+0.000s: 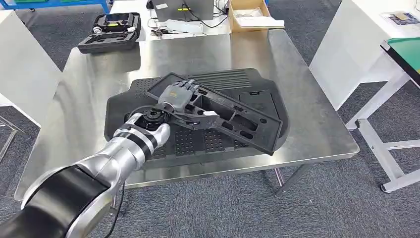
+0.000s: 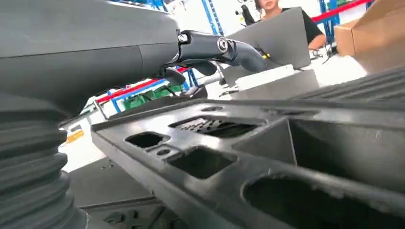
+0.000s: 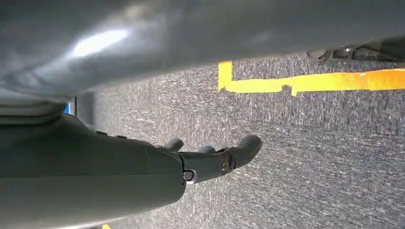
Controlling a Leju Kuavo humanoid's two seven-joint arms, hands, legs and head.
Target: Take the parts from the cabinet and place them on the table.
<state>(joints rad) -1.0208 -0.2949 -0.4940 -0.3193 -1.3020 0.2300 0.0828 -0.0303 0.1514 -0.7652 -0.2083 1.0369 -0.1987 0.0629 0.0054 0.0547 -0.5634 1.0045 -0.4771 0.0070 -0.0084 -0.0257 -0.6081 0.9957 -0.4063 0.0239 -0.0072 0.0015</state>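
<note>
The parts are black plastic pieces on the steel table (image 1: 307,124). The biggest one is a wide flat panel (image 1: 148,101) with ribs and small grid holes; it lies flat near the front edge of the table. On top of it lies a long narrow part (image 1: 233,116) with many cut-out pockets, placed diagonally, with one end raised near the hand and the other end reaching the panel's right front corner. The left hand (image 1: 181,94) is on the raised end of this long part, with its fingers nearly straight above it, and it does not grip the part. In the left wrist view the pockets of the long part (image 2: 229,162) are seen from close. At the far left corner of the table sits an open black case (image 1: 110,32), and a cardboard box (image 1: 247,12) stands beyond the far edge. The right hand (image 3: 210,160) hangs over grey carpet (image 3: 310,157), loose and holding nothing, fingers apart.
</note>
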